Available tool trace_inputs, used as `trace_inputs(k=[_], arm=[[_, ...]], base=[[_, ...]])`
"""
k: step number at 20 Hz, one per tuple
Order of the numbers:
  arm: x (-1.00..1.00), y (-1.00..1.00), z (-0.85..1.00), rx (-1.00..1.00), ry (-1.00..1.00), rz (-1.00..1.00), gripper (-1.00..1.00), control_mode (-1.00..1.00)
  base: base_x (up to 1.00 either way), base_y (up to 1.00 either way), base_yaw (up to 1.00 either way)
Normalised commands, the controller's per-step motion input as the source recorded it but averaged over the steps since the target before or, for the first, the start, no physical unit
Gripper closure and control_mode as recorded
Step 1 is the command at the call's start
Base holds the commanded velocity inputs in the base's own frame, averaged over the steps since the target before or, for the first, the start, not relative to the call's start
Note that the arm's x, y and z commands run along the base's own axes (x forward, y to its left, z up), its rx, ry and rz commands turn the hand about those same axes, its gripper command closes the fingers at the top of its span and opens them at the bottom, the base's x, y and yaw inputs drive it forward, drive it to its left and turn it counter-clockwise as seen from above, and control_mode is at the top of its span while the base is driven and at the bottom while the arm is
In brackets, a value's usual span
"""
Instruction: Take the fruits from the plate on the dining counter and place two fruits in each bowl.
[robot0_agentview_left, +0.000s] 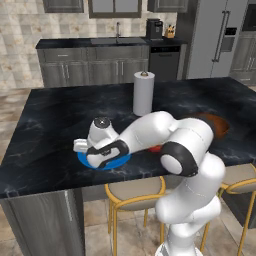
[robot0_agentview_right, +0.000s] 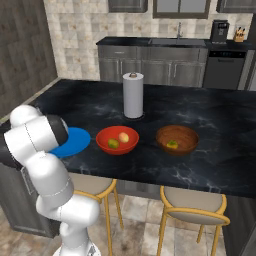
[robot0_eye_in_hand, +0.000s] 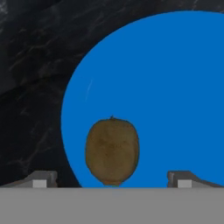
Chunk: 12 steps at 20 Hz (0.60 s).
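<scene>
A dark brown fruit (robot0_eye_in_hand: 112, 151) lies on the blue plate (robot0_eye_in_hand: 175, 87), close to its rim. My gripper (robot0_eye_in_hand: 112, 183) hovers just above it, open, with one fingertip on each side of the fruit and neither touching it. In the left base view my arm bends low over the plate (robot0_agentview_left: 116, 163) near the front edge of the dining counter (robot0_agentview_left: 50, 125). The red bowl (robot0_agentview_right: 103, 141) holds a yellow-green fruit (robot0_agentview_right: 114, 143) and a peach-orange fruit (robot0_agentview_right: 124, 137). The brown bowl (robot0_agentview_right: 189, 139) holds one olive-yellow fruit (robot0_agentview_right: 172, 144).
A white paper towel roll (robot0_agentview_right: 133, 95) stands upright behind the bowls. Stools with yellow frames (robot0_agentview_right: 192, 202) are tucked under the counter's front edge. A grey cabinet counter with a sink (robot0_agentview_right: 175, 45) runs along the back wall.
</scene>
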Motion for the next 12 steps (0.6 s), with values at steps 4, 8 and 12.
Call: trace_inputs(k=[4, 8, 12], arm=[[0.28, 0.00, -0.08, 0.00, 0.00, 0.00, -1.00, -1.00], [0.15, 0.00, -0.20, 0.00, 0.02, 0.00, -1.00, -1.00], [0.00, 0.01, -0.27, 0.00, 0.05, 0.00, -1.00, -1.00]], base=[[0.00, 0.00, 0.00], [0.00, 0.00, 0.00], [0.00, 0.00, 0.00]])
